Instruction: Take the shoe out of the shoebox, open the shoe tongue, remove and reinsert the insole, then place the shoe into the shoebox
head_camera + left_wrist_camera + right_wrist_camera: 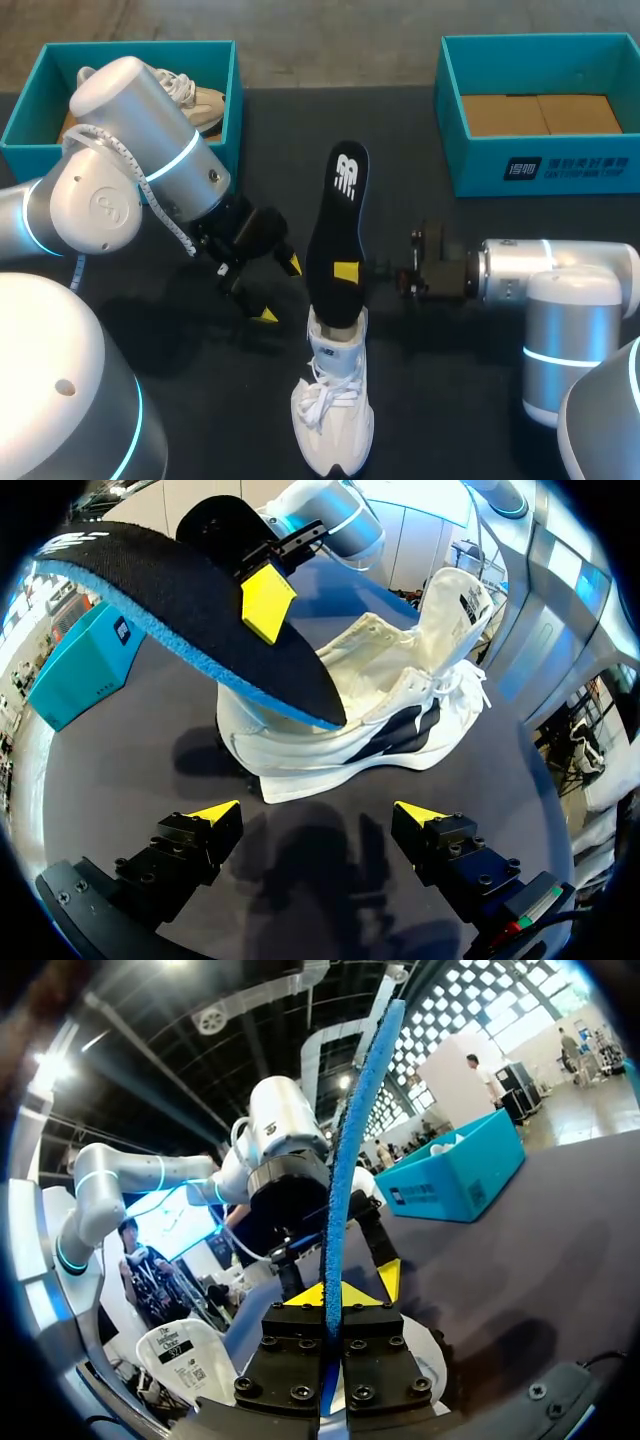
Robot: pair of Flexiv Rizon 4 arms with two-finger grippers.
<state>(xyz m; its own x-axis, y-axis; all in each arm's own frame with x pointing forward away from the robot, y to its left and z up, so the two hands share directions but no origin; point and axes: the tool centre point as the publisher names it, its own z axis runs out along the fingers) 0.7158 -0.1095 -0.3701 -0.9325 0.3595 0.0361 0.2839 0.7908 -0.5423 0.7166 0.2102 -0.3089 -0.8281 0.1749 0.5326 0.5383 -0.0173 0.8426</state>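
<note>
On the desk (440, 400), out of the shoebox (540, 165), sits the shoe (333, 420), toe toward the robot. The insole (338, 230) is mostly out and stretches away from the robot. The right end effector (347, 272) pinches it. The left end effector (280, 290) is spread wide and holds nothing. I think putting the insole back and boxing the shoe are left.

Left gripper (318, 814) spread open, right gripper (335, 1298) pinching insole (338, 215)
</note>
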